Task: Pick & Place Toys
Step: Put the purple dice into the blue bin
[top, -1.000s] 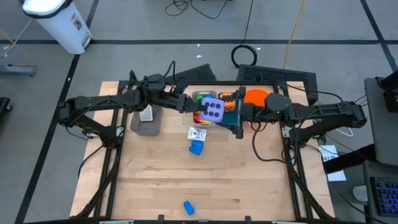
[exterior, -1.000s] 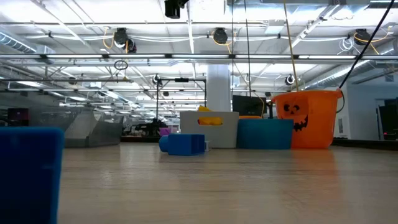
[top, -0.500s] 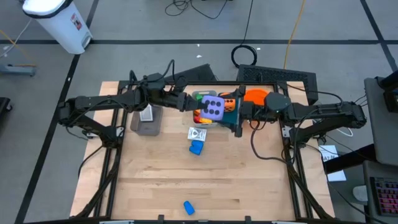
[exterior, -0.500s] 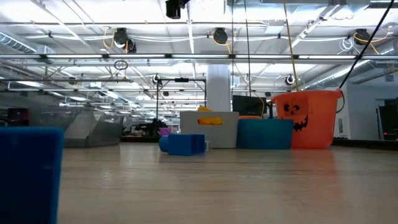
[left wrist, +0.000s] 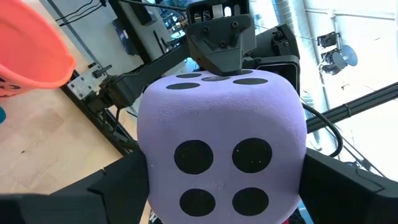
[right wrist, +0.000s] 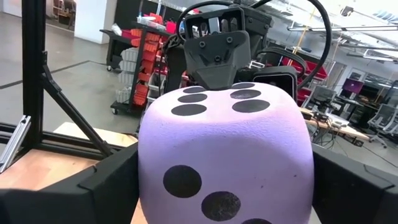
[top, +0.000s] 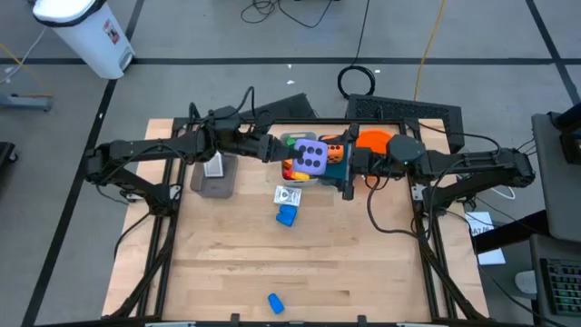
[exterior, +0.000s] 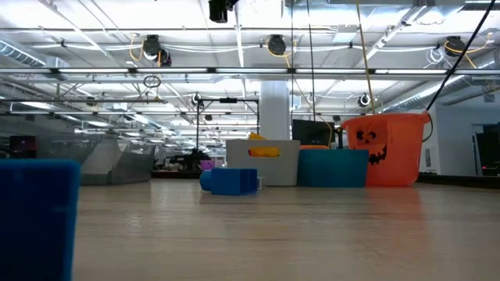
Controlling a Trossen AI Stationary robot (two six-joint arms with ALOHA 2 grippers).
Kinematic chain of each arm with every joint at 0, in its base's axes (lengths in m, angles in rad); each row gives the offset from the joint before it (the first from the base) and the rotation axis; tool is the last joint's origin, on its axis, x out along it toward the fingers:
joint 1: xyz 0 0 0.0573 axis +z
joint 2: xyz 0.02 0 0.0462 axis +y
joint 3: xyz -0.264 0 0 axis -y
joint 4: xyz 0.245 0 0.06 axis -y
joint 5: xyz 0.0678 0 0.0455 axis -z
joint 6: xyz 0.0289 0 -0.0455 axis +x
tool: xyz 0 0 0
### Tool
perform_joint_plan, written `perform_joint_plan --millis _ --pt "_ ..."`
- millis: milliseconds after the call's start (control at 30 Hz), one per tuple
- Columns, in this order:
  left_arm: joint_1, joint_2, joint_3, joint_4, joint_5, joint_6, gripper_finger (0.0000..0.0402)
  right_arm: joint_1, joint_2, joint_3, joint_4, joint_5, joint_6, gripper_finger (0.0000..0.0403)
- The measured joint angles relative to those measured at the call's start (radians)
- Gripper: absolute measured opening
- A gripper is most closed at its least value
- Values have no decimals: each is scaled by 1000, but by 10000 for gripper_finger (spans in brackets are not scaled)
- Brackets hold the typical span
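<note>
Purple die (top: 312, 158) held above the white toy bin — gripped from both sides. Left gripper (top: 277, 151) and right gripper (top: 346, 170) both clamp it, jaws wide.

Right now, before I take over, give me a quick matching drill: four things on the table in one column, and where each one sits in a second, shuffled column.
Things:
1. purple die
2. white packet
3. orange bucket
4. grey bin

Places:
A. at the table's back edge, by the right arm
B. flat on the wood, just behind a blue brick
C. under the left arm, on the table's left side
D. up between the left end effector and the right end effector

Pairs: 1-D, 2-B, 3-A, 4-C
</note>
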Motion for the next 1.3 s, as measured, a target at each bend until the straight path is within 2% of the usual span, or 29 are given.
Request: perform_joint_plan --millis 233,500,900,1167,1300 --pt "10 -1 0 5 -3 -2 394 0 1 -1 2 27 0 364" --pt "38 -4 0 9 11 0 380 -26 -11 -3 43 23 -10 363" --pt "79 -5 3 128 76 -3 392 -95 -77 -3 38 22 -26 363" --pt "124 -8 4 130 91 23 392 -132 -148 -4 27 111 -30 363" --pt "159 -8 4 130 89 29 392 -147 -158 58 -108 163 2 363"
